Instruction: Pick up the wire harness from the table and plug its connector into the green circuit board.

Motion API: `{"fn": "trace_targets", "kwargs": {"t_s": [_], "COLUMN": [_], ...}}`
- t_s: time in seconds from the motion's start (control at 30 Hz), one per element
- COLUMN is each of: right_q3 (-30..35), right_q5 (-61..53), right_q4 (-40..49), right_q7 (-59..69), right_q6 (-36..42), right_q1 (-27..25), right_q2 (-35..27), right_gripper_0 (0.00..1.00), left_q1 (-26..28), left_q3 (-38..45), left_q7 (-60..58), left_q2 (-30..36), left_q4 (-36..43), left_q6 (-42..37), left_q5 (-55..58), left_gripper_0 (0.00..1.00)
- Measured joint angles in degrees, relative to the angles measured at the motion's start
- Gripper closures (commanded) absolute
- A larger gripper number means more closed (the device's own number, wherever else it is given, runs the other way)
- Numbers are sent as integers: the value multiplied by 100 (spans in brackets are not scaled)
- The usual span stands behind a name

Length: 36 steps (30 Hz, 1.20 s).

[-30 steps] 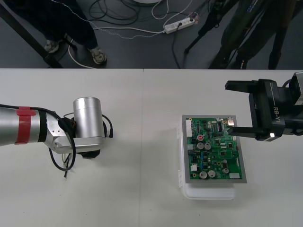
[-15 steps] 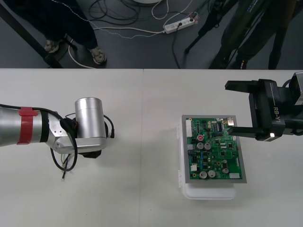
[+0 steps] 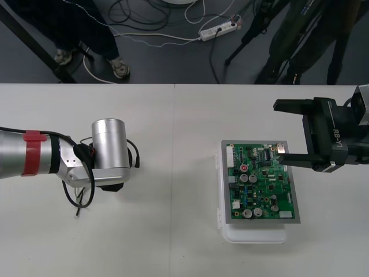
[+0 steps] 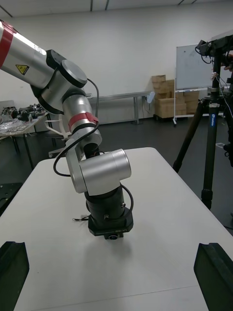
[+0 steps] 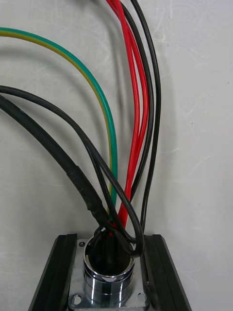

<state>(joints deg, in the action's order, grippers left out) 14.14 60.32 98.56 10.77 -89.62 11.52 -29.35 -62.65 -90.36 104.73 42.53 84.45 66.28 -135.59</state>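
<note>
In the front view, the left gripper (image 3: 107, 186) stands a little more to the right than one second ago, low over the plain light table (image 3: 173, 144). The thin wires of the small wire harness (image 3: 78, 212) trail beside it towards the near edge. The right gripper (image 3: 295, 133) has not moved. Its jaws are wide apart over the far right corner of the green circuit board (image 3: 262, 182) on its white plastic base (image 3: 253, 234).

In the left wrist view, the two black fingers (image 5: 56, 272) are clamped on the round metal socket (image 5: 108, 279) by its flange. Red, black and green wires curve away over the table.

In the right wrist view, the right gripper's fingers (image 4: 12, 269) stand far apart. The left gripper points down at the table, well apart from them.
</note>
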Motion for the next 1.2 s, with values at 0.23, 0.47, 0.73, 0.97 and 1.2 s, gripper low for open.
{"fn": "trace_targets", "kwargs": {"t_s": [0.23,0.47,0.73,0.97,1.2], "right_q3": [0,0,1,2,2], "right_q5": [0,0,0,0,0], "right_q4": [0,0,0,1,1], "right_q7": [0,0,0,0,0], "right_q6": [0,0,0,0,0], "right_q1": [0,-1,-1,-1,-1], "right_q2": [0,0,0,0,0], "right_gripper_0": [0,0,0,0,0], "left_q1": [6,19,59,64,66], "left_q3": [307,719,1223,1752,2309], "left_q7": [-9,-144,-350,-350,-350], "left_q2": [20,228,541,876,1126], "left_q4": [78,638,1077,1255,1258], "left_q6": [34,235,432,507,542], "left_q5": [-1,184,651,1368,2214], "left_gripper_0": [100,100,100,100,100]}}
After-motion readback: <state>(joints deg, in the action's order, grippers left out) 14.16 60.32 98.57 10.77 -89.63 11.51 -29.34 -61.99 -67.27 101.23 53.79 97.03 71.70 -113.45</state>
